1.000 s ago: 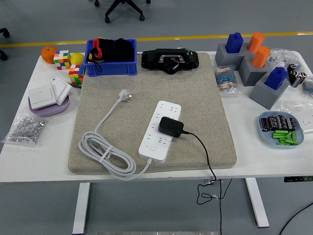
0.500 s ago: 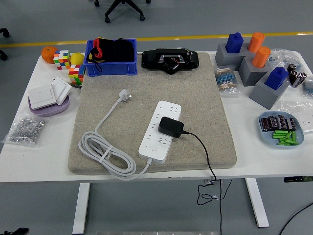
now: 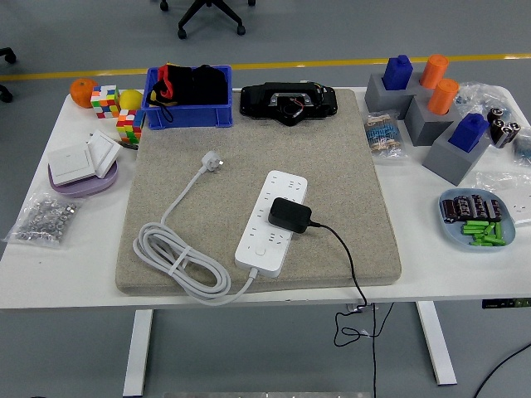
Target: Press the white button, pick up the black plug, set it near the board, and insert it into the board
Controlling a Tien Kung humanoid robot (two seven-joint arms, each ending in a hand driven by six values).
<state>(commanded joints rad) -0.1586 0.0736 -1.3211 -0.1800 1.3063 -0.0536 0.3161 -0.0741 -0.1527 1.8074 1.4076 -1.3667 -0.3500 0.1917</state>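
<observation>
A boxy black plug [image 3: 289, 215] sits on the long white power strip [image 3: 270, 220], on a coarse beige mat [image 3: 348, 174]; no robot hand shows.

Neither arm shows in the head view. No hand, wrist or forearm comes in from the left or right edge or from the lower corners, so pose and finger state cannot be told. No person's hand shows at the far side either.
</observation>
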